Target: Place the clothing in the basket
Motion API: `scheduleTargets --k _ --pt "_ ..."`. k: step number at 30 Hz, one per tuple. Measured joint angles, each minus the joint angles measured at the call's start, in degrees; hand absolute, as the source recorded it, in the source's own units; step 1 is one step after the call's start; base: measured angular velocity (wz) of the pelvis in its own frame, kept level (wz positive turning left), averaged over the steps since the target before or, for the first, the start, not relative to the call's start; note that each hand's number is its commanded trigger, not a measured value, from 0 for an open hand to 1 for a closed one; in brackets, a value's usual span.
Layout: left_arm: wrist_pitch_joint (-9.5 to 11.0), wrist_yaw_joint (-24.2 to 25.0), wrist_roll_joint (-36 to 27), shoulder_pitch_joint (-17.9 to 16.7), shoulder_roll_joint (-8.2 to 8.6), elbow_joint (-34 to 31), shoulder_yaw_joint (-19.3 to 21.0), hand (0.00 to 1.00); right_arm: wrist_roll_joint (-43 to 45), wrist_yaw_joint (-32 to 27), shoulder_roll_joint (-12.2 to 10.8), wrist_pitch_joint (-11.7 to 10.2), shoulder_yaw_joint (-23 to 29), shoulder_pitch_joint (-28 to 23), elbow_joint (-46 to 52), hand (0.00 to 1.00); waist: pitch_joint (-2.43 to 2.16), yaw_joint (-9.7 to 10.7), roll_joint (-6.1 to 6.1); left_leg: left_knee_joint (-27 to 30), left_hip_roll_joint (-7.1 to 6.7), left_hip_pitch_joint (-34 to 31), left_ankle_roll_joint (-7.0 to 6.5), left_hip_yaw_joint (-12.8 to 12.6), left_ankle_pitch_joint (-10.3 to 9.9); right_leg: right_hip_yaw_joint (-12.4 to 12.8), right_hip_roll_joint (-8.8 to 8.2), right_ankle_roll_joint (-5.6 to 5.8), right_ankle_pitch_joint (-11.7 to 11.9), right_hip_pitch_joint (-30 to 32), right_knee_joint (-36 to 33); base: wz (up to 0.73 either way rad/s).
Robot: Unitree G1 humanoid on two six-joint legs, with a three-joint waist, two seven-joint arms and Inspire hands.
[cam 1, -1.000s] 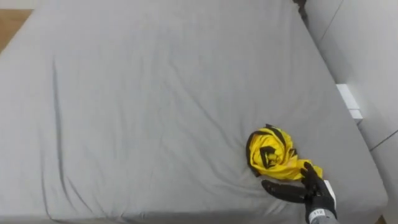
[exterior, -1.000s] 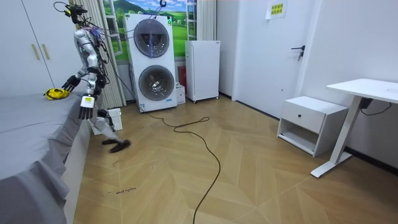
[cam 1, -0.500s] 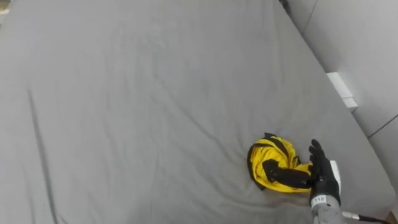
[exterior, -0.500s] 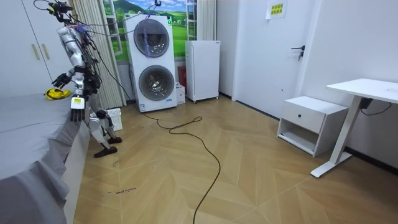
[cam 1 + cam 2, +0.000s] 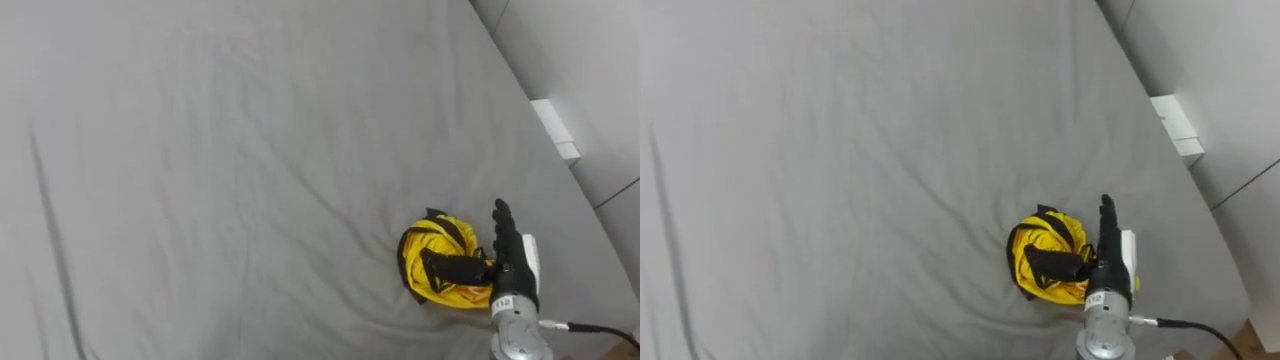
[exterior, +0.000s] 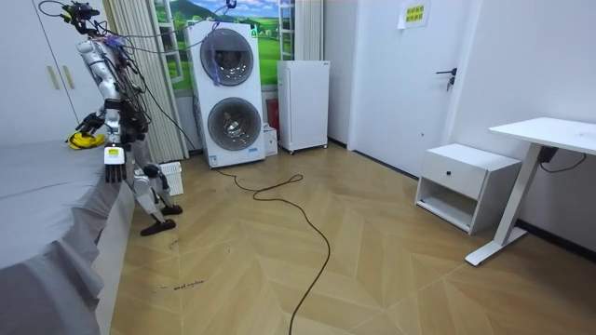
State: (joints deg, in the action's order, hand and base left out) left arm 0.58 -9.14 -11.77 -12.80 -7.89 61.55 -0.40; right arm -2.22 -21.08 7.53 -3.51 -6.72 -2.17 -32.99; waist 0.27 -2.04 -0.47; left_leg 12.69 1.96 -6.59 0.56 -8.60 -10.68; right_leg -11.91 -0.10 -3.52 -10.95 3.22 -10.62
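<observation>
The right hand (image 5: 514, 268) is just above the crumpled yellow-and-black garment (image 5: 425, 250), lower right on the grey bedsheet (image 5: 200, 150), fingers straight, thumb over it. Grasping step, likely: closing round the cloth comes next.

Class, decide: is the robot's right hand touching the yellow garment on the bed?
Not touching yet. In the left eye view the thumb of the right hand is over the yellow garment, with a gap beneath it.

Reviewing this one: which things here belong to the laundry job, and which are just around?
Job: yellow garment; right hand, thumb over it; left hand, hanging at the robot's side.
Just around: grey bed under the garment; stacked washing machines; white fridge; nightstand; desk.
</observation>
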Motion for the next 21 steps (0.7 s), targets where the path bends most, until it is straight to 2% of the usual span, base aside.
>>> scheduleTargets --k 1,5,8,12,13,17,18,21 --pt "-0.4 -0.1 0.0 0.0 -0.01 -0.3 0.0 0.00 0.0 0.0 0.0 0.8 -0.4 0.0 -1.0 0.00 0.00 0.0 -0.05 0.0 -0.03 -0.4 0.00 0.2 0.0 -0.4 -0.05 0.00 0.0 0.2 0.0 0.08" --pt "-0.8 -0.3 0.1 0.2 -0.11 -1.5 0.0 0.00 0.0 0.2 0.0 1.7 -1.6 1.8 -5.5 0.00 -0.06 0.0 -0.25 0.1 -0.46 -2.3 -0.22 1.2 0.5 -3.5 -0.56 0.00 0.0 1.6 -0.1 0.17" --pt "-1.3 -0.3 0.1 0.3 -0.43 -1.9 -0.5 0.00 -0.1 0.3 0.0 2.6 -1.7 5.9 -12.0 0.00 -0.01 0.0 -0.18 0.4 -0.84 -3.3 -0.51 2.3 0.7 -6.9 -1.12 0.02 0.0 1.9 -0.1 0.17" --pt "-1.6 -0.2 0.4 0.4 -0.54 -2.1 -0.3 0.00 0.0 0.3 1.4 3.1 -1.0 10.6 -18.7 0.00 0.07 -0.6 -0.07 1.0 -1.66 -4.6 -1.03 4.2 1.2 -8.4 -1.80 0.40 0.0 2.0 -0.1 0.28" --pt "-1.6 -0.2 0.8 0.7 -0.60 -2.1 -0.3 0.00 0.0 0.1 2.2 3.1 -0.8 10.9 -19.4 0.00 0.18 -1.4 0.09 1.3 -1.77 -5.1 -1.16 4.6 1.3 -8.8 -1.89 0.57 0.1 2.1 -0.1 0.24" --pt "-1.9 -0.1 1.3 1.4 -0.70 -1.8 -0.6 0.00 0.0 -0.8 3.8 2.9 -0.4 13.0 -22.5 0.00 0.63 -2.2 1.08 2.2 -1.87 -7.6 -1.60 5.9 1.8 -10.2 -2.25 0.80 0.3 3.7 -0.4 0.23" --pt "-1.9 0.1 1.2 1.9 -1.04 -1.1 -1.7 0.00 -0.3 -1.7 4.3 2.8 -0.3 13.6 -23.1 0.00 0.86 -2.7 1.48 2.6 -1.94 -8.8 -1.70 6.2 2.0 -10.5 -2.40 0.79 0.3 4.5 -0.9 0.12" --pt "-2.0 1.0 1.3 2.9 -2.70 0.6 -4.7 0.00 -1.6 -3.7 4.7 2.0 0.1 16.8 -27.1 0.00 0.76 -2.9 1.86 3.1 -2.68 -11.5 -1.87 7.3 2.5 -10.7 -2.64 0.69 0.1 6.9 -2.0 0.19"
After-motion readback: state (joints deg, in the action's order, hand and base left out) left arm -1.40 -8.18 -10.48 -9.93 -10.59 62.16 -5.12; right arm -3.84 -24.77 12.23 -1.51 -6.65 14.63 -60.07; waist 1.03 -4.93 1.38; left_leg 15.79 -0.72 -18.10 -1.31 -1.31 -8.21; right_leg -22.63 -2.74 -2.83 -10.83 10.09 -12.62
